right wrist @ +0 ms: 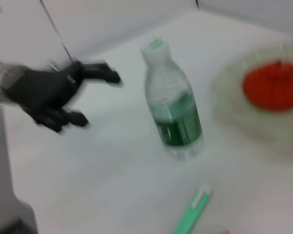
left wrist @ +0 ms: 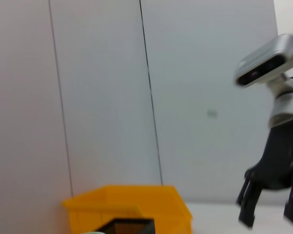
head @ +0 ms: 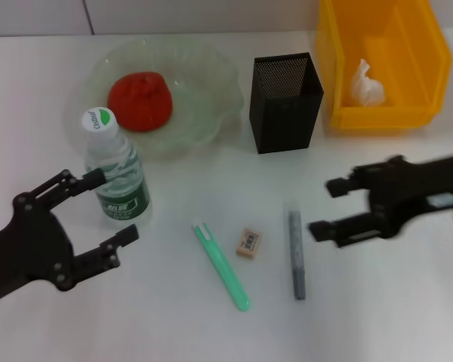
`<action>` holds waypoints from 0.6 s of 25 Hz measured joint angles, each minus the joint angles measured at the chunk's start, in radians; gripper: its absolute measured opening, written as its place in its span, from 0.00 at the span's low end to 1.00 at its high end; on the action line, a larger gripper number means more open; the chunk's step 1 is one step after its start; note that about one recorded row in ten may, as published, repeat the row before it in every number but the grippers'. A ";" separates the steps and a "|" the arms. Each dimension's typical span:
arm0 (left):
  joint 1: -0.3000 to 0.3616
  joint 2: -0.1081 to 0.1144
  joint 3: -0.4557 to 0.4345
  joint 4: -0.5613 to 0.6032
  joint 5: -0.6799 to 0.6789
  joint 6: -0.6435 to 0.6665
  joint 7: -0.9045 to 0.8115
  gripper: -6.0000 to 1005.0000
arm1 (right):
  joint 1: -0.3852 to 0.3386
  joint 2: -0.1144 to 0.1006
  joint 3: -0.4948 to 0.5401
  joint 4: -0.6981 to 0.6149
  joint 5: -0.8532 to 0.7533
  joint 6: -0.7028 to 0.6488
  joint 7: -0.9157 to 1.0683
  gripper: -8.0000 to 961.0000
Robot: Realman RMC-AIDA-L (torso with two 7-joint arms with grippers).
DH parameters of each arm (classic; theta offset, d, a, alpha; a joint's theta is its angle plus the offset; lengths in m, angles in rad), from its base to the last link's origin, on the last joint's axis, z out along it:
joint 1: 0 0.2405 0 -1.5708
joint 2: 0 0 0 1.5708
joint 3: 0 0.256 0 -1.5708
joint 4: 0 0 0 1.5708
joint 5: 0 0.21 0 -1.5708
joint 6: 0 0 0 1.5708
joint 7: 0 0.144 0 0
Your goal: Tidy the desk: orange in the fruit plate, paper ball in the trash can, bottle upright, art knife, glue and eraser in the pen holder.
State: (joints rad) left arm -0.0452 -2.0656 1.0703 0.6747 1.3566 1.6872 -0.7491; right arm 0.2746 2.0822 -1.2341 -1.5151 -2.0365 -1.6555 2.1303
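Bottle (head: pixel 118 170): stands upright on the white desk (head: pixel 174 317) in front of the fruit plate, cap up, green label facing the head camera; the right wrist view (right wrist: pixel 174 102) shows it upright too, apart from the fingers beside it.
Left gripper (head: pixel 110 206): at the near left of the desk, fingers spread wide; one fingertip lies just beside the bottle's shoulder, the other near its base, and neither clearly touches it. It also shows in the right wrist view (right wrist: pixel 97 97), again spread.
Right gripper (head: pixel 323 207): over the desk on the right, in front of the trash can, fingers spread and holding nothing; it hangs near the grey pen-shaped tool. The left wrist view (left wrist: pixel 271 214) shows it from afar, pointing down.
Orange (head: pixel 140 100): sits in the fruit plate (head: pixel 204 72), left of centre.
Paper ball (head: pixel 366 84): lies inside the yellow trash can (head: pixel 340 68), at the far right of the desk.
Pen holder (head: pixel 285 102): upright between plate and trash can; nothing can be seen inside it.
Eraser (head: pixel 248 243): flat on the desk, label up, between the two long tools.
Green pen-shaped tool (head: pixel 222 265): lies left of the eraser, slanted.
Grey pen-shaped tool (head: pixel 296 254): lies right of the eraser, roughly pointing toward the pen holder.
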 joint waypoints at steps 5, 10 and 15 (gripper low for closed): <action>-0.005 0.011 -0.034 -0.083 0.028 0.024 0.033 0.79 | 0.309 0.001 -0.293 -0.068 -0.384 -0.002 0.541 0.84; 0.014 0.008 -0.041 -0.085 0.044 0.017 0.034 0.79 | 0.532 0.006 -0.436 0.121 -0.432 0.057 0.756 0.84; 0.020 0.004 -0.038 -0.084 0.045 0.020 0.035 0.79 | 0.658 0.010 -0.548 0.264 -0.424 0.142 0.821 0.84</action>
State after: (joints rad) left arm -0.0251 -2.0612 1.0326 0.5905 1.4013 1.7076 -0.7144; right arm 0.9324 2.0920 -1.7826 -1.2510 -2.4608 -1.5138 2.9516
